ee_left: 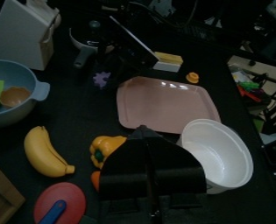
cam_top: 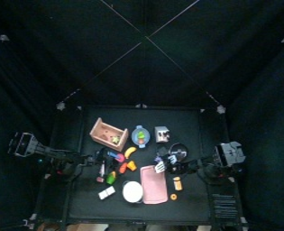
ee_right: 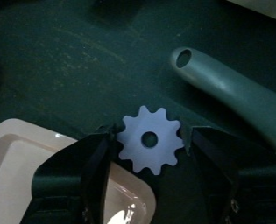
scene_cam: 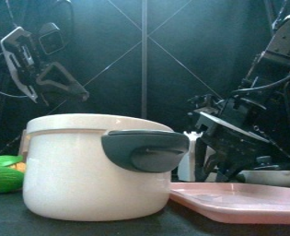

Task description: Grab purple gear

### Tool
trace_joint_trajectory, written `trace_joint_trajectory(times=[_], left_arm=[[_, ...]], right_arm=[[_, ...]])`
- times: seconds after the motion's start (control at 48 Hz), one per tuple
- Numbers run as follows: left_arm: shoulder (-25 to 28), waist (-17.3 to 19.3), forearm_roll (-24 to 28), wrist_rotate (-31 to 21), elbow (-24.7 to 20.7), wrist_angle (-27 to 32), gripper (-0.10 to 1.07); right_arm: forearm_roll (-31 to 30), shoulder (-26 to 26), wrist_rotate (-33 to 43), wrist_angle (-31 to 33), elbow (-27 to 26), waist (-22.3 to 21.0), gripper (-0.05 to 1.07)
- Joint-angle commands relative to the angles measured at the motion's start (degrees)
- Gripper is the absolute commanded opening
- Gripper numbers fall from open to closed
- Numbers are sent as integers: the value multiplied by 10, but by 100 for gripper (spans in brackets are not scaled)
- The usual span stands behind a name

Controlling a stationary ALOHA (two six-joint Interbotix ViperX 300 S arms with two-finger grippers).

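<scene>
Black curtains point(cam_top: 59, 54) enclose a cluttered black table point(cam_top: 192, 122) bearing the purple gear point(ee_right: 150, 139).

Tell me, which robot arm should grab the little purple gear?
The right. Its tool already hangs open right over the purple gear, one jaw on each side. The left tool sits back past the pink tray, far from the gear.

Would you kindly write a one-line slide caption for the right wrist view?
Open right pincer straddles the purple gear on the black table, beside the pink tray.
</scene>
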Motion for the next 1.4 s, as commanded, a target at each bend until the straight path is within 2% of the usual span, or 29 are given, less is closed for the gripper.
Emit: trace_joint_trajectory(times=[0.0, 0.229, 0.5, 0.667, 0.896, 0.979, 1.146, 1.375], left_arm=[[0, -1, -1, 0, -7, -2, -3], [0, 0, -1, 0, -6, -2, -3], [0, 0, -1, 0, -5, -2, -3], [0, -1, -1, 0, -3, -2, -3], [0, -1, -1, 0, -3, -2, -3], [0, -1, -1, 0, -3, -2, -3], [0, -1, -1, 0, -3, -2, -3], [0, -1, -1, 0, -2, -2, -3]], right_arm=[[-4, -25, 0, -2, -10, -2, 72], [-22, -47, 1, -1, -8, -1, 72], [-36, -52, -1, 1, -3, -2, 72], [-49, -58, 2, 2, -9, 1, 76], [43, -60, -3, 3, -23, -2, 90], [55, -65, -14, 4, -28, 0, 95], [110, -69, -67, 6, -47, -1, 101], [252, -57, -190, 30, -85, -10, 101]])
